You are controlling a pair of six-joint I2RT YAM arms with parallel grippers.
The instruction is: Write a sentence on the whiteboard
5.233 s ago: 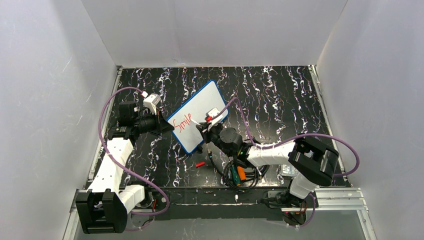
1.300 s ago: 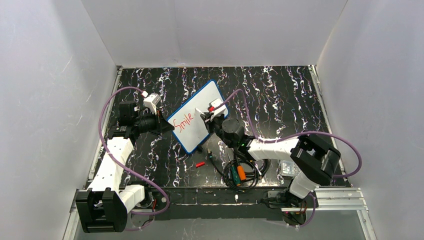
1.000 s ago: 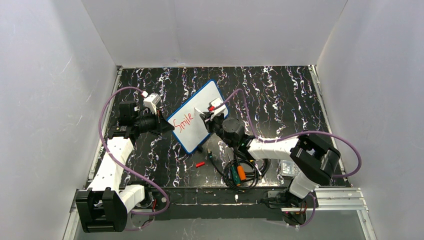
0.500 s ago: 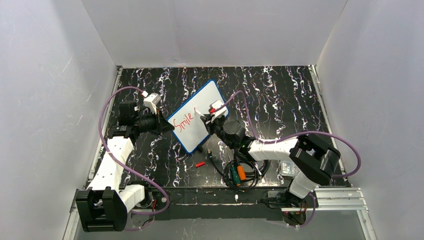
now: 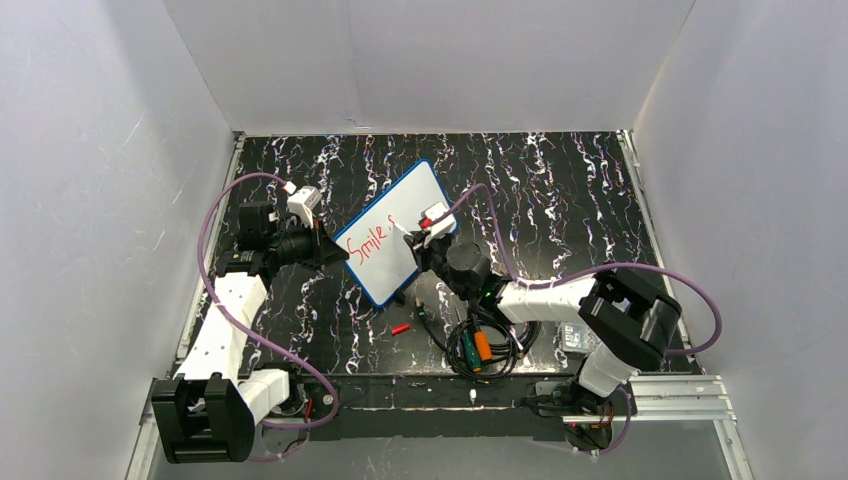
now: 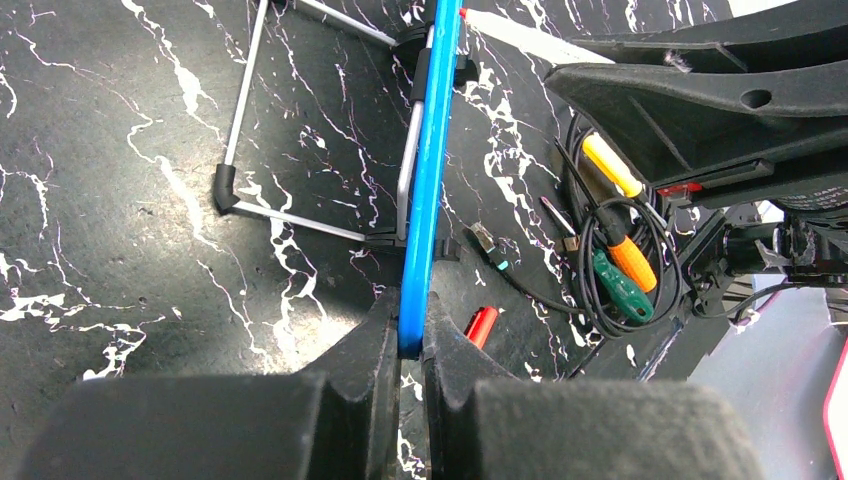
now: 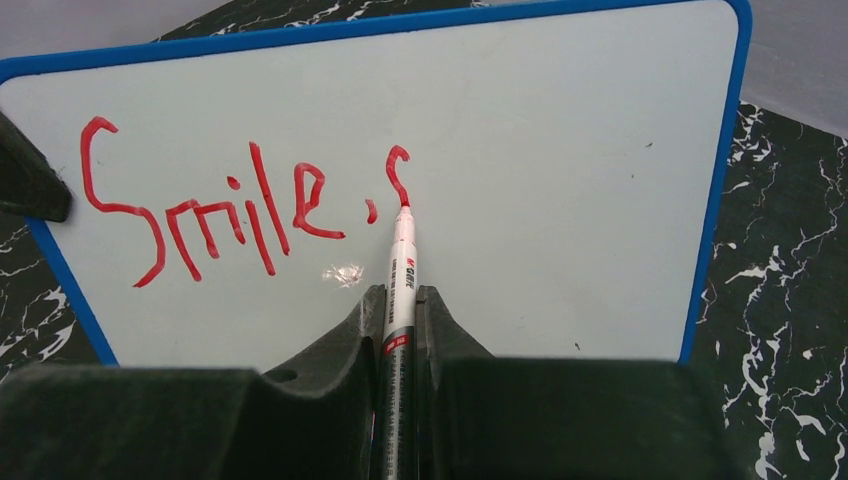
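Roughly at mid-depth on the black, white-veined table top [image 5: 560,190], a little left of centre, stands the small rectangular whiteboard with a blue rim and rounded corners [image 5: 412,203]. It is tilted back on a thin grey wire stand [image 6: 300,200] and set at a slant, with one short end towards the left near side and the other towards the right far side.

The left gripper [image 6: 410,330] reaches in from the left. Its two black fingers are pressed together on the board's blue rim at the left near end, which the left wrist view shows edge-on between them.

The right gripper [image 7: 400,300] comes from the right near side and is clamped on a slim white marker pen with a red tip [image 7: 403,255]. The pen points away from the fingers at the writing face. Its tip touches the board at the lower end of a small curved red stroke.

The red handwritten sentence [image 7: 225,205] so far reads "Smile", followed by a short comma-like mark and that curved stroke, which looks like an "s". It fills the left half of the face, and the right half is bare white.

On the table just near of the board lies a small red pen cap [image 5: 400,328]. To its right is a coiled bundle of black cable with orange and green handled tools [image 5: 478,345], close beside the right arm.
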